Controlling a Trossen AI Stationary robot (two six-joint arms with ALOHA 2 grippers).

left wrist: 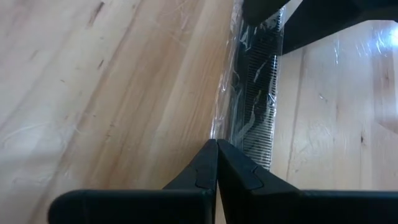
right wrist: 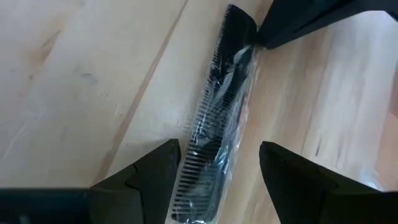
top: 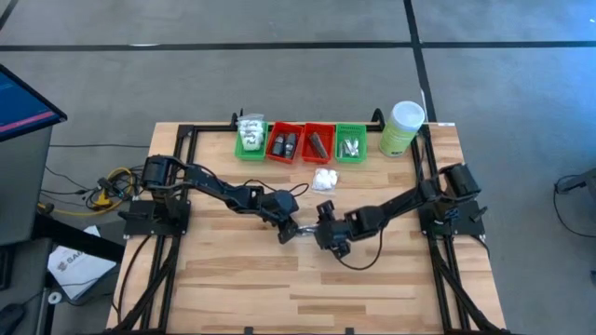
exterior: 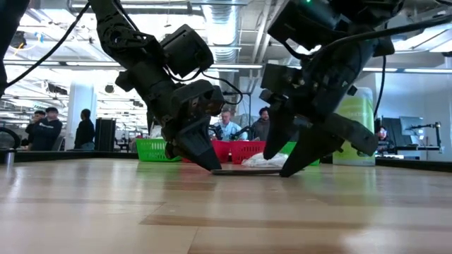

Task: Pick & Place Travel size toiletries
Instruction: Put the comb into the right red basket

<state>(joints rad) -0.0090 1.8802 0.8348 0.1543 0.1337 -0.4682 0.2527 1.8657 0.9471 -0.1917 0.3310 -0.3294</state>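
A black comb sealed in clear plastic wrap [right wrist: 219, 134] lies flat on the wooden table [top: 279, 279], near the middle of it, between the two grippers; in the low view it shows as a thin dark strip [exterior: 247, 171] on the boards. The left gripper [left wrist: 217, 149] has its fingers pressed together with no gap, tips down at one end of the comb; whether they pinch the edge of the wrap or merely touch it cannot be told; from above, this gripper [top: 288, 230] sits just left of the table's centre. The right gripper [right wrist: 217, 162] stands with its fingers spread wide, one finger on either side of the comb's other end, the comb running lengthwise through the gap and touching neither finger as far as the right wrist view shows; from above it [top: 322, 226] faces the left gripper closely. In the low view both sets of fingertips reach the table surface, the left gripper [exterior: 214, 166] at one end of the strip and the right gripper [exterior: 279, 164] astride the other. Along the far edge of the table stand a green tray [top: 250, 147], two red trays [top: 286, 147] [top: 318, 144] and another green tray [top: 351, 144], with a pale green canister [top: 402, 128] beside them; a white soft packet [top: 324, 179] lies loose on the table just in front of the trays, apart from both grippers.
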